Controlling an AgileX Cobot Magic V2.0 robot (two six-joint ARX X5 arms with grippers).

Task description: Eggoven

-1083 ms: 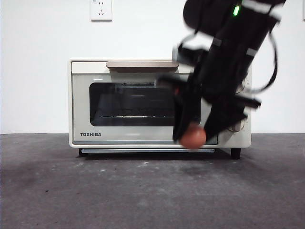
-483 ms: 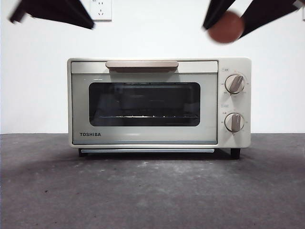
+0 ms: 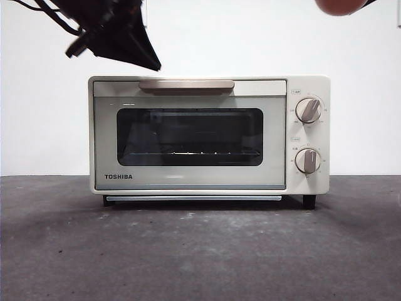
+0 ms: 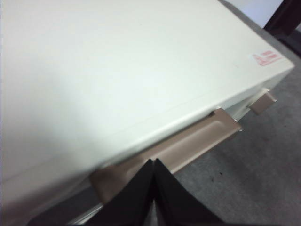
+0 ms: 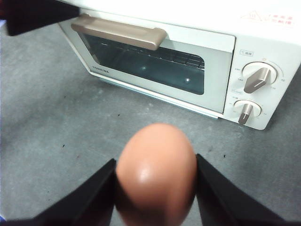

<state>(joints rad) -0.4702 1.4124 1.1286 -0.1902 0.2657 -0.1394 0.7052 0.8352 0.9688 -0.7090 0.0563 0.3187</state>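
Note:
The cream TOSHIBA toaster oven [image 3: 188,135] stands on the dark table with its door closed; its beige handle [image 3: 187,84] runs along the top of the door. My right gripper [image 5: 155,188] is shut on the reddish-brown egg [image 5: 156,172] and holds it high above the oven's right side; only the egg's lower edge [image 3: 338,6] shows in the front view. My left gripper [image 4: 153,162] is shut and empty, just above the handle [image 4: 188,146] over the oven's left top; it shows dark in the front view [image 3: 119,34].
Two knobs [image 3: 308,110] sit on the oven's right panel. A wall socket [image 3: 133,12] is on the white wall behind. The grey table [image 3: 200,251] stretches in front of the oven.
The right gripper has risen further with the egg, almost out of the front view. The left gripper has moved rightward toward the oven's handle.

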